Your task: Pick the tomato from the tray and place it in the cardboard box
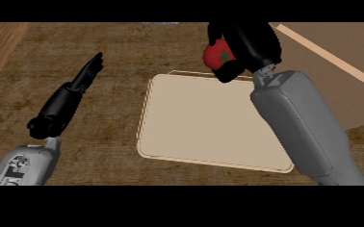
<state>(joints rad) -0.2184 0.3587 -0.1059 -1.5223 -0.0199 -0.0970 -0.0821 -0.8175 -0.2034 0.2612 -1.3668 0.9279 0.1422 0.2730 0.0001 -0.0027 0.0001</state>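
Head view, single frame.

R hand (pixel 245 41) was up near the top of the view, past the far edge of the tray (pixel 213 125), fingers curled round the tomato (pixel 220 56). Tomato red w/ green stem mark facing the camera; only its left/lower part showed, the rest was hidden behind the black fingers. A thumb or finger wrapped under it at the lower side. Tomato was off the tray surface, held over the tray's far edge approx. above the counter (pixel 107 163) just beyond it.

R forearm (pixel 305 125) grey, ran diagonally from lower right up to the wrist, covering the tray's right edge and far right corner.

Tray: beige, rounded corners, raised pale rim, sat centre of view on the brown wood-grain counter. Nothing lay on its visible surface.

L hand (pixel 89 72) at view's left, well apart from tray, fingers straight and pressed together, pointing up/away. Held nothing, touched nothing. L forearm (pixel 28 166) in from lower left corner.

Cardboard box (pixel 323 53): tan surface w/ a pale edge strip at upper right, beside R hand; partly cut off by the frame, so couldn't tell its interior. Tomato wasn't in it.
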